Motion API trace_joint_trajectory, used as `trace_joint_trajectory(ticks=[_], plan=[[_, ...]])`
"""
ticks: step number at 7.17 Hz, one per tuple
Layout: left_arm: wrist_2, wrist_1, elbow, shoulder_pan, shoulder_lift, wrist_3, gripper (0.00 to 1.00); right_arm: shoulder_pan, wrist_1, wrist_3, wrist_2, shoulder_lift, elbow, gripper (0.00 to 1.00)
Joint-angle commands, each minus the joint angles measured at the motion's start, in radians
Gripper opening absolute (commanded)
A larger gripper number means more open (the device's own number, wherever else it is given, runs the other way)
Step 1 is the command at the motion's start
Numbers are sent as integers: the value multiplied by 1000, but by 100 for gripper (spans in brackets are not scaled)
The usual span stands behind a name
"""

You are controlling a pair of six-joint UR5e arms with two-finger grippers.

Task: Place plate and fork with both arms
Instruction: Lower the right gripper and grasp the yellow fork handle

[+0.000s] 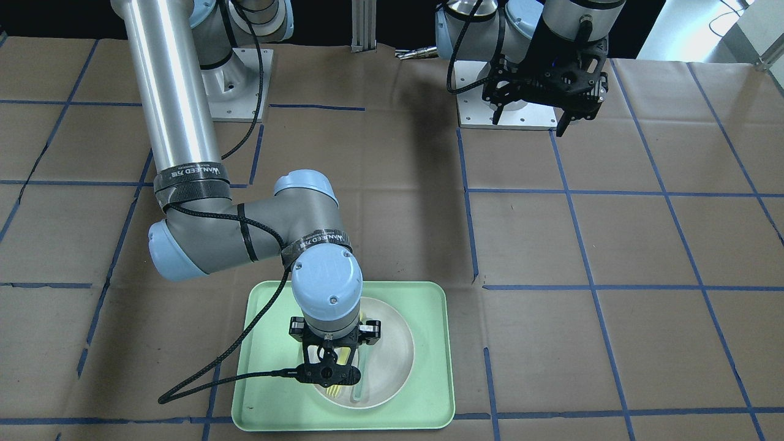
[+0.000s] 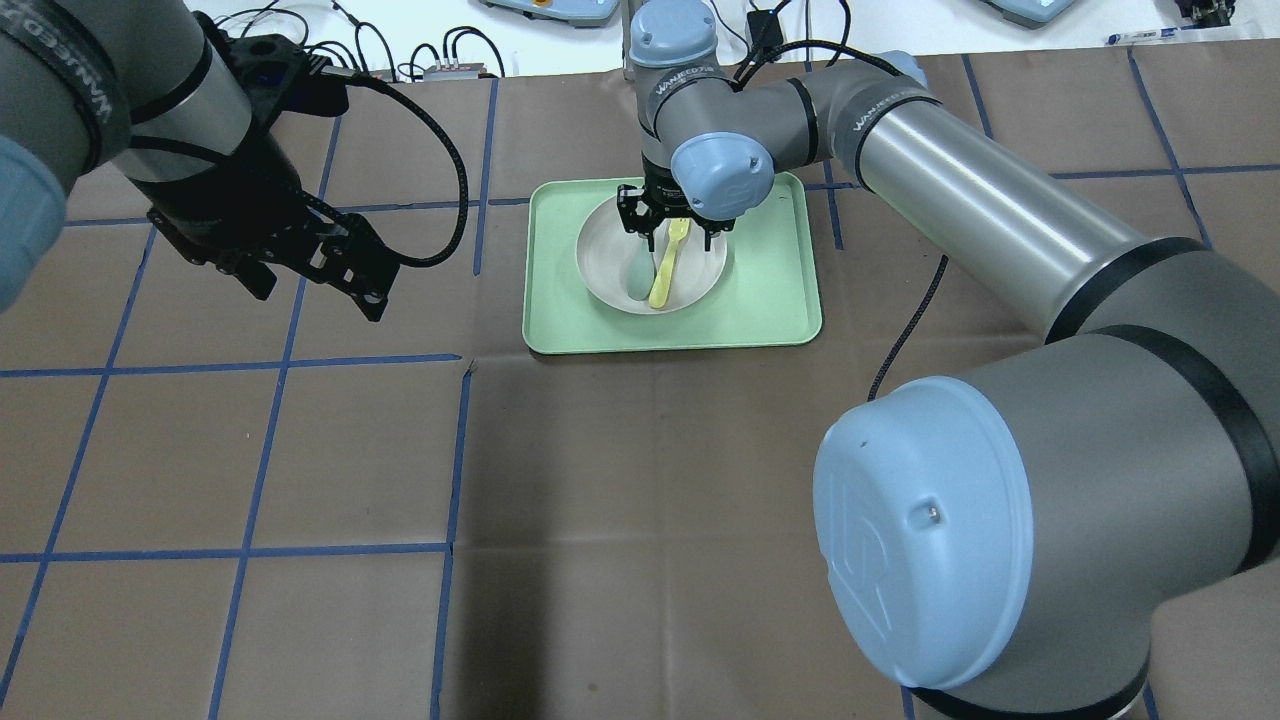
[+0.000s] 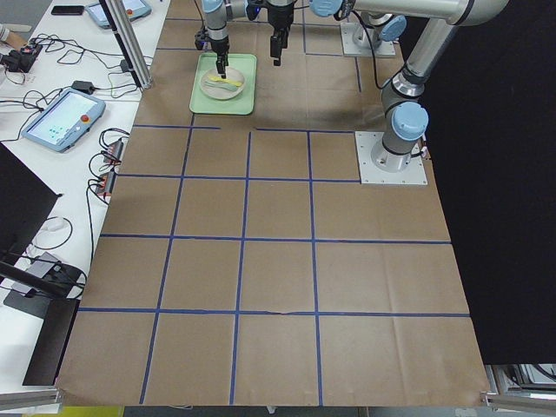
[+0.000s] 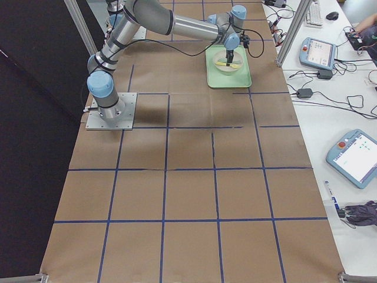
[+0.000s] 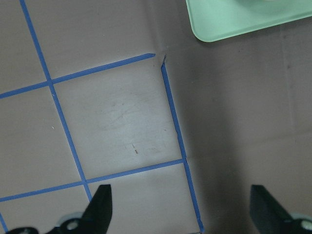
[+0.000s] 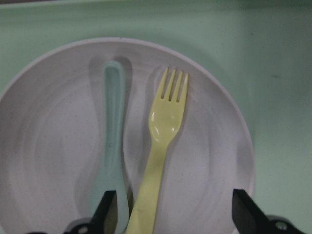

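Right wrist-mounted view looks straight down between the fingers of the right hand (image 6: 174, 213), which stand wide apart and grip nothing. The fork's (image 6: 163, 141) pale-yellow handle runs down between them, nearer the view's left finger, with its tines pointing away from the camera. Just beside the fork, on the view's left, lies a grey-green spoon (image 6: 111, 136). Both rest inside the off-white plate (image 6: 44, 146), and whether the two handles touch near the fingers cannot be told. In the overhead view the plate sits in the middle of a mint-green tray (image 2: 770, 290) on the far side of the paper-covered bench (image 2: 600, 500), with the right arm reaching across to it.

The left hand (image 5: 183, 207) is well apart from the tray. Its fingers are also spread, holding nothing, and it hangs over bare bench marked with blue tape, where only a corner of the tray shows at the top of its own camera.

As a judgement, the task is at its very start. Neither plate nor fork is lifted, and both lie on the tray. The right hand looks poised to close on the fork handle. After that the plate remains to be picked up, likely by the left arm, and both set down. No target spot is marked in these pictures.
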Motion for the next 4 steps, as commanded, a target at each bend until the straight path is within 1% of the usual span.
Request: trace_joint_trajectory(ticks=[1, 2, 3, 4], plan=[[0, 0, -1, 0, 0, -2, 100, 2, 6, 25, 8, 8, 1, 56], [0, 0, -1, 0, 0, -2, 100, 3, 5, 34, 9, 13, -1, 56], [-2, 0, -1, 0, 0, -2, 100, 3, 5, 34, 11, 16, -1, 53], [-2, 0, -1, 0, 0, -2, 100, 5, 5, 37, 13, 16, -1, 53]])
